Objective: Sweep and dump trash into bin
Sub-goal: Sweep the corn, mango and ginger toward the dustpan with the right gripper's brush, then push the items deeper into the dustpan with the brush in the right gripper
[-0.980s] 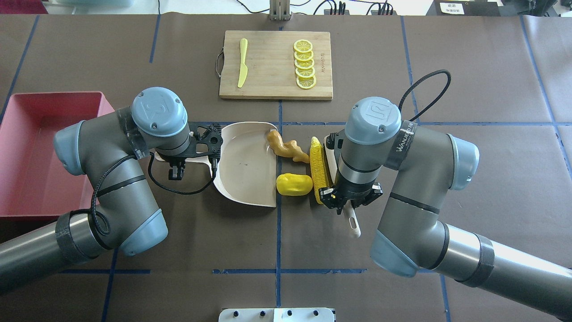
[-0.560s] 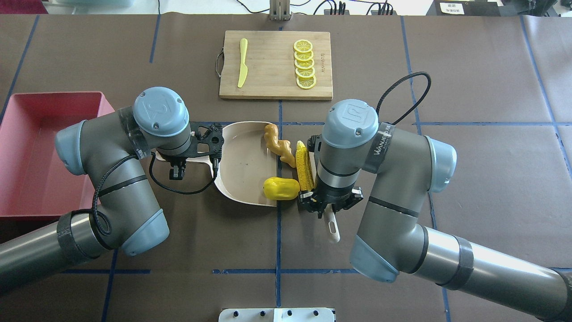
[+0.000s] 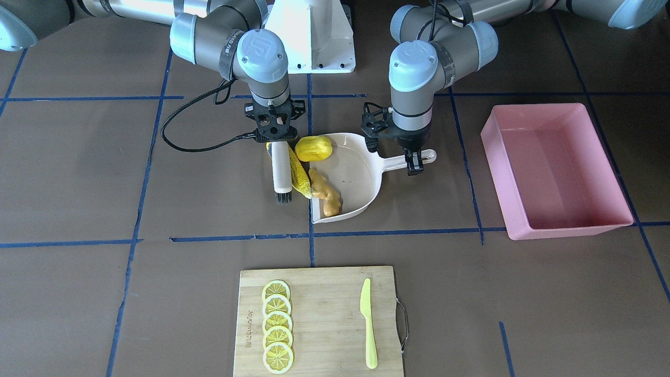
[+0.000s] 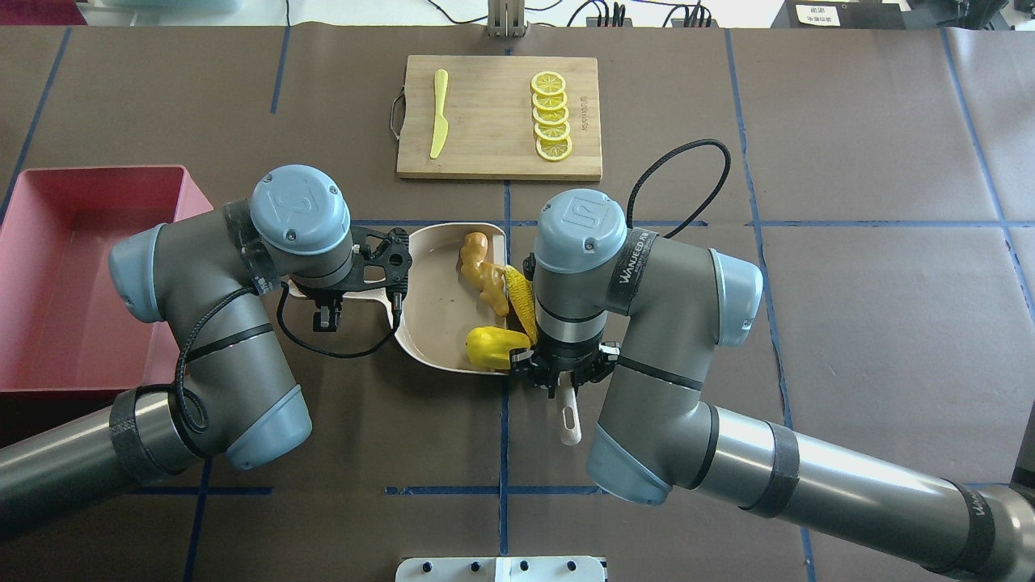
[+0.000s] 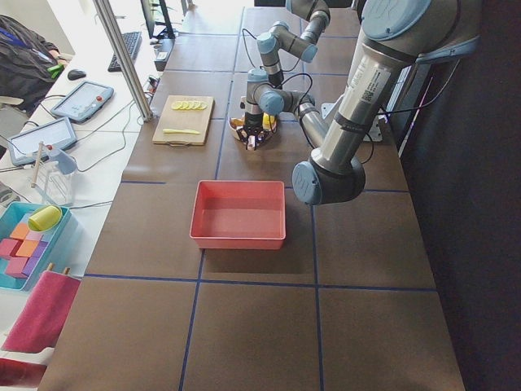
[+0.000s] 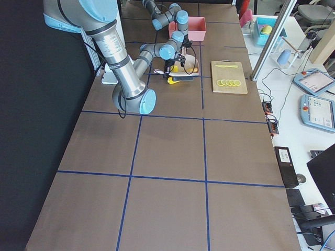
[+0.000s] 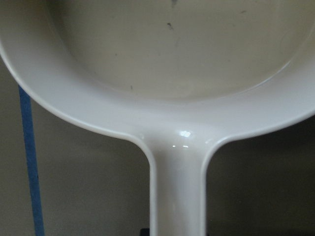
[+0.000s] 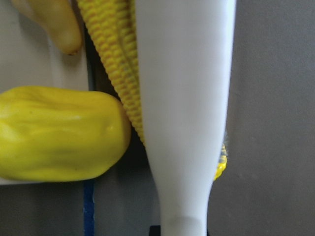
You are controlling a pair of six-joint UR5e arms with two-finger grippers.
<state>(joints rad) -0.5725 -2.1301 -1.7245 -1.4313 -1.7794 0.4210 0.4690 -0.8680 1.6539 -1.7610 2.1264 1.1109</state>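
The cream dustpan lies mid-table with its open edge towards my right arm. My left gripper is shut on its handle. My right gripper is shut on a white brush lying flat against the yellow corn cob, which rests at the pan's open edge. The tan ginger root lies just inside the pan. The yellow potato-like lump straddles the lip. The right wrist view shows the brush handle touching the corn, with the lump beside it. The pink bin stands empty beyond my left arm.
A wooden cutting board with a yellow-green knife and a row of lemon slices lies at the far side of the table. Blue tape lines cross the brown table cover.
My right arm has swept the brush leftward, pushing the corn, lump and ginger up to the dustpan. The ginger is now inside and the lump on the lip. The left arm has barely moved.
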